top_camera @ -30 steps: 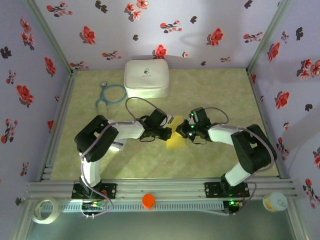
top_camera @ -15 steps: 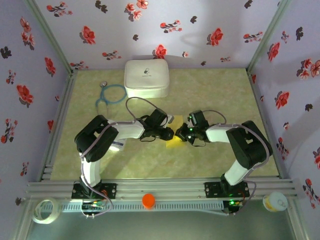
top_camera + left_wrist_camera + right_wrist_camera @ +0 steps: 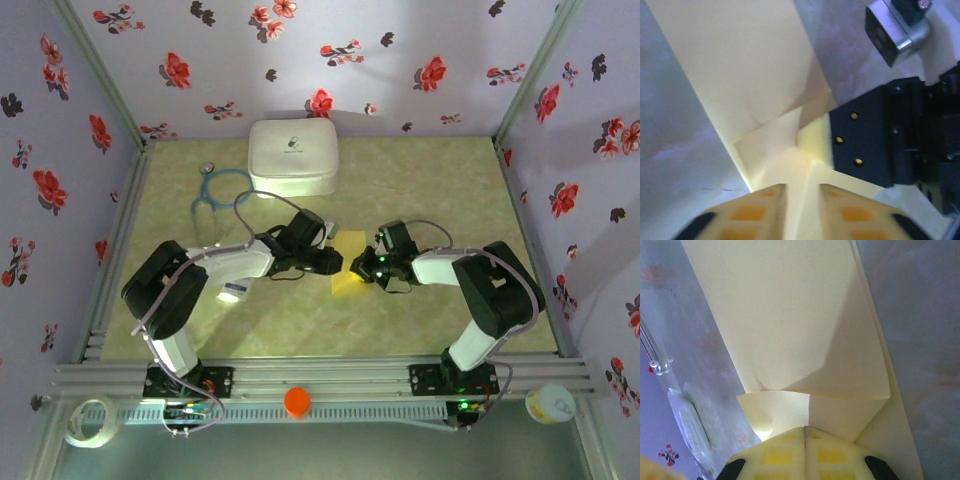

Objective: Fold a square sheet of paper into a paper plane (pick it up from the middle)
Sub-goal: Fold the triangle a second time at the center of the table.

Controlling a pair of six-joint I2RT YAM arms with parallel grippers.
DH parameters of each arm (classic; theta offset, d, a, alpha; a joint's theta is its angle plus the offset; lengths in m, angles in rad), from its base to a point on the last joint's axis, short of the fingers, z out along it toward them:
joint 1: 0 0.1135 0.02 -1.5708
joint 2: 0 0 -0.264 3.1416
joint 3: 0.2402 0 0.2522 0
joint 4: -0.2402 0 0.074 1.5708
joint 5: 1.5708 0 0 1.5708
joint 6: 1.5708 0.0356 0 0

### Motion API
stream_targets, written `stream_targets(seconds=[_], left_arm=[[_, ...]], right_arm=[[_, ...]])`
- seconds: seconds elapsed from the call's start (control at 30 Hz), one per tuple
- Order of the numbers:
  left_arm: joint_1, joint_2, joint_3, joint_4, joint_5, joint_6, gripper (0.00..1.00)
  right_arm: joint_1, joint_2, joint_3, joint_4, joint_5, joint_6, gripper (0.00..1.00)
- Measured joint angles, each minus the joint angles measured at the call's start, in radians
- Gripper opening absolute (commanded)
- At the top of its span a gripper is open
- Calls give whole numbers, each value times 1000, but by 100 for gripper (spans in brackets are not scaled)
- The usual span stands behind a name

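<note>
The left gripper (image 3: pixel 802 187) has risen a little, jaws narrowly parted over the square sheet of paper (image 3: pixel 740 65) (right gripper (image 3: pixel 805 429) pinches it).

The thin folded paper sheet (image 3: pixel 348 282) is plain pale yellow. The left gripper (image 3: pixel 802 207) has cream pads with orange squares; the right gripper (image 3: pixel 805 452) has cream pads with yellow squares. The rounded plastic case (image 3: pixel 292 157) is white, the looped stethoscope tube (image 3: pixel 222 190) light blue, the tabletop mat (image 3: pixel 430 190) marbled pale green, the enclosure walls (image 3: pixel 60 120) lilac with red and black flowers, and the small round cap (image 3: pixel 297 401) orange.
</note>
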Motion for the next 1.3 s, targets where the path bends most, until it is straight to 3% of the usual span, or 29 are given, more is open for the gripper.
stream_targets(seconds=[0.13,0.4,0.87,1.3], left_arm=[[0,27,1,10,96,-1,4],[0,127,26,16,213,-13,3],[0,199,47,17,246,-23,4],[2,159,-34,54,254,-23,6]], right_arm=[[0,0,-1,1,0,0,0],[0,0,-5,9,0,4,0],[-1,0,-6,11,0,4,0],[-3,1,-12,23,-5,4,0]])
